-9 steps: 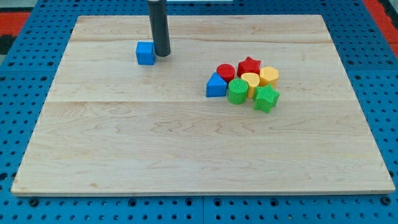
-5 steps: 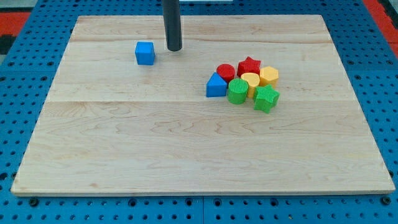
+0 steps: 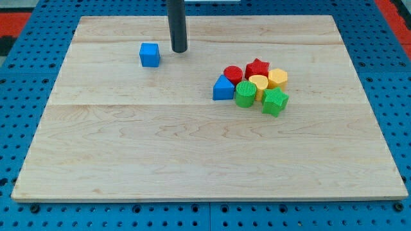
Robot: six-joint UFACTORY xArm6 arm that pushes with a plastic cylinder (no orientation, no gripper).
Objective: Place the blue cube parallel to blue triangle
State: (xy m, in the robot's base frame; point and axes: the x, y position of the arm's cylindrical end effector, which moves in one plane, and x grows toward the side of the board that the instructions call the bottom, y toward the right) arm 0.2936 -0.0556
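Observation:
The blue cube (image 3: pixel 149 55) sits alone on the wooden board (image 3: pixel 192 147) toward the view's top left. The blue triangle (image 3: pixel 223 88) lies at the left end of a cluster of blocks right of centre. My tip (image 3: pixel 179 50) stands just right of the blue cube and a little higher in the view, with a small gap between them. The tip is well up and left of the blue triangle.
The cluster beside the blue triangle holds a red cylinder (image 3: pixel 233 74), a red star (image 3: pixel 257 67), two yellow blocks (image 3: pixel 259 83) (image 3: pixel 278 78), a green cylinder (image 3: pixel 244 94) and a green star-like block (image 3: pixel 275 101). Blue pegboard (image 3: pixel 19 96) surrounds the board.
My tip has drawn away from the blue cube, moving to the right and slightly up the view. It has held still for the last half second. The blocks have not moved.

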